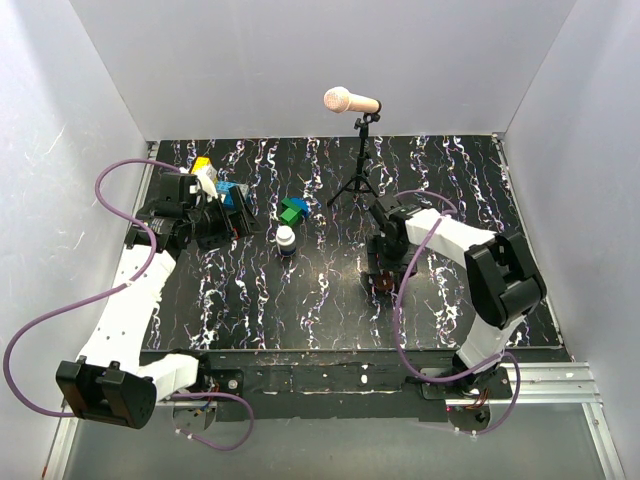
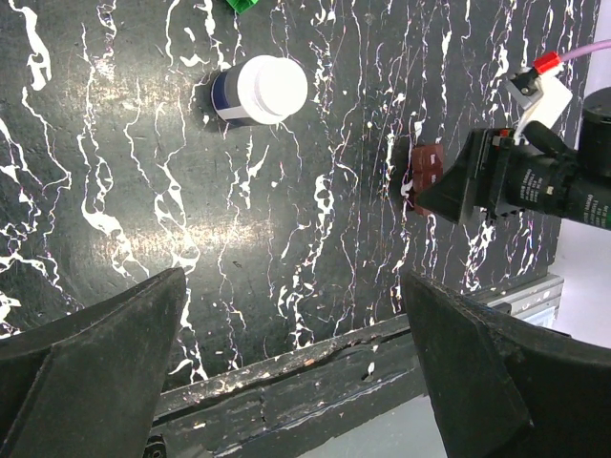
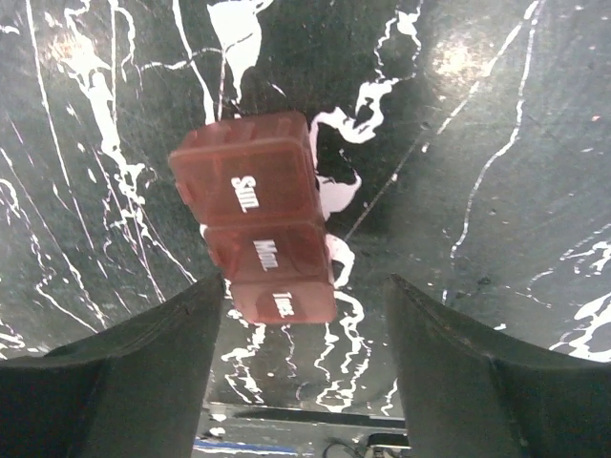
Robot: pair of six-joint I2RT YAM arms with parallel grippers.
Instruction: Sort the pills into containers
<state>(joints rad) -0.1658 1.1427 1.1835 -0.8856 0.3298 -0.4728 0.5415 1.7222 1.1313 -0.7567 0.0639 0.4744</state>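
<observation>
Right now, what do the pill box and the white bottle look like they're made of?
Pill box: probably translucent reddish plastic with a soft gloss; its walls look see-through pink with rounded moulded edges, and white day letters sit on the lid segments.
White bottle: likely opaque plastic; the cap is smooth and evenly white. A dark blue band wraps the body, paper or film, I can't tell.

There is one pill box (image 3: 253, 219); one white bottle (image 1: 286, 238); one microphone (image 1: 350, 100) on one tripod (image 1: 357, 182); two arms, the left arm (image 1: 135, 290) and the right arm (image 1: 462, 236); at least one green block (image 1: 293, 209), one blue block (image 1: 233, 195) and one yellow block (image 1: 202, 164).
</observation>
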